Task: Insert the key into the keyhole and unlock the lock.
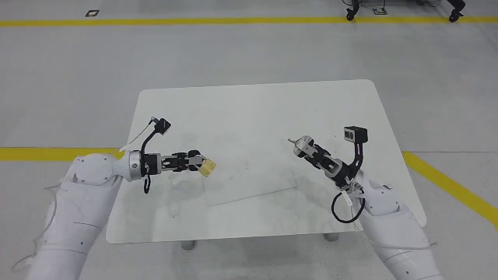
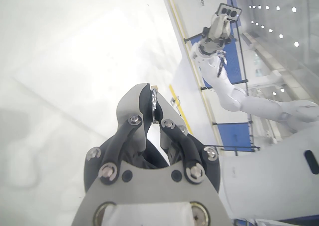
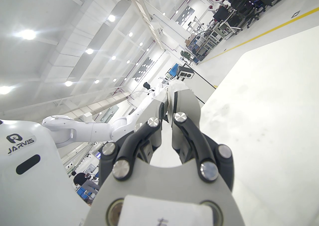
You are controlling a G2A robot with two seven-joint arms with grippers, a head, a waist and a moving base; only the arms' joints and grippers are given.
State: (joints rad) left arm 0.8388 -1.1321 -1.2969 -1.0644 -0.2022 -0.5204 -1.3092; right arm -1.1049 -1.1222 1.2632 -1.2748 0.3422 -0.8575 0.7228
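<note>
1. The left jaws are closed almost fully on the lock (image 1: 206,168). A metal loop, judged to be its shackle (image 2: 154,102), is pinched between the pads, and the brass body projects just past the tips. This grip is best kept firm, since a body hung from a shackle is likely to swing when pushed.
2. The right jaws are likewise drawn nearly together on a thin piece, taken to be the key (image 1: 292,139), whose end pokes out beyond the tips. Its blade cannot be made out in detail.
3. Both things are held over the surface (image 1: 257,109), apparently clear of it. Lock and key are well apart, with bare surface lying between the two pairs of jaws.
4. The step in hand is judged to be the approach before insertion. The key's axis should first be lined up with the keyhole. Which face of the lock carries the keyhole cannot be told.
5. The gap should be closed slowly along the key's own line, so that side load on either grip is avoided.
6. Turning should be attempted only once the blade is fully seated, with the lock braced against twist by the left jaws.
</note>
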